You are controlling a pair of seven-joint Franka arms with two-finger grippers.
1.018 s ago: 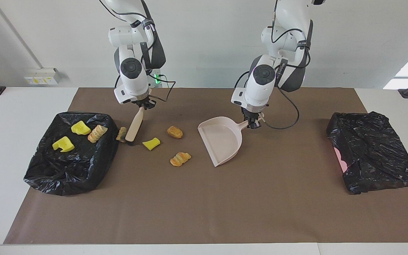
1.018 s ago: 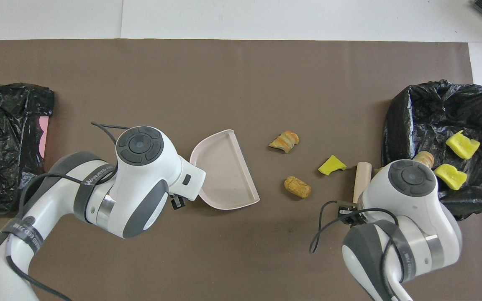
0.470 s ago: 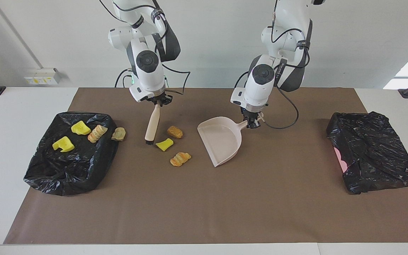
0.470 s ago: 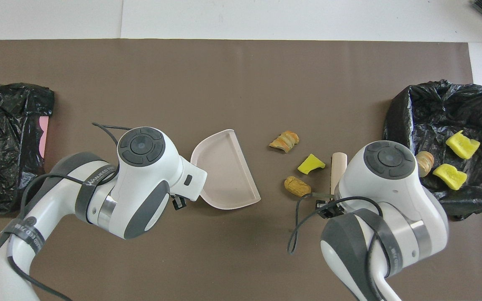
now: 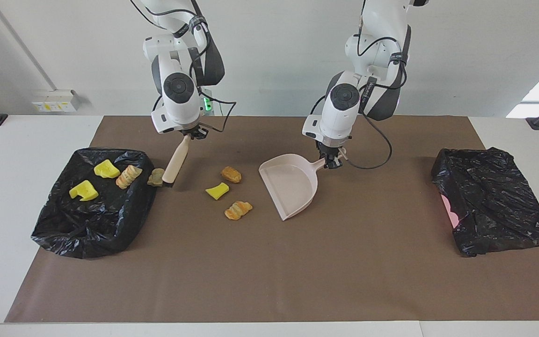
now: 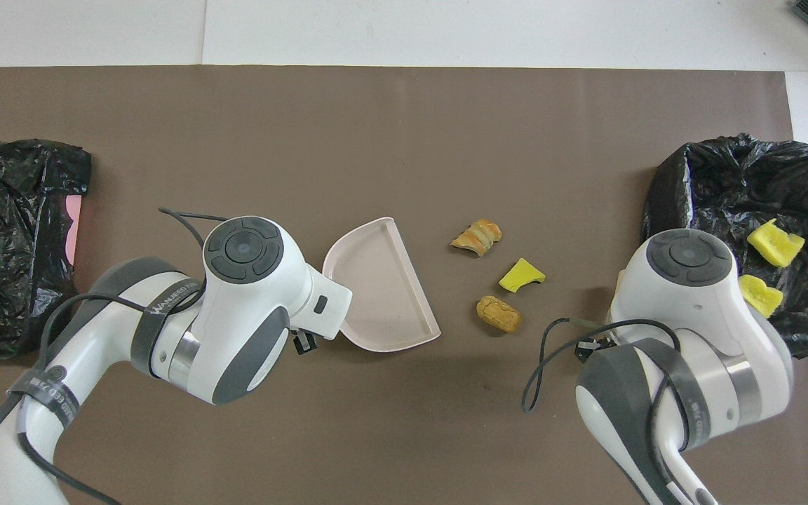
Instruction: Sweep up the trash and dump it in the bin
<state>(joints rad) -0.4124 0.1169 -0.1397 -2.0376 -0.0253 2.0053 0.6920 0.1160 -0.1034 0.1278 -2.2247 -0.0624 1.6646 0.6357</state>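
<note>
The only lettering sits on dark bands strapped round the arms. On the left arm's band (image 6: pixel 165 308) part of a word in pale capitals shows, but it cannot be read surely. Print on the right arm's band (image 6: pixel 684 421) is too small to read.

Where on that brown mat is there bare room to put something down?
The wide strip of the brown mat farther from the robots than the dustpan lies bare, as does the stretch between the dustpan and the closed black bag. It is crowded between the dustpan and the open black bag, where scraps lie.
</note>
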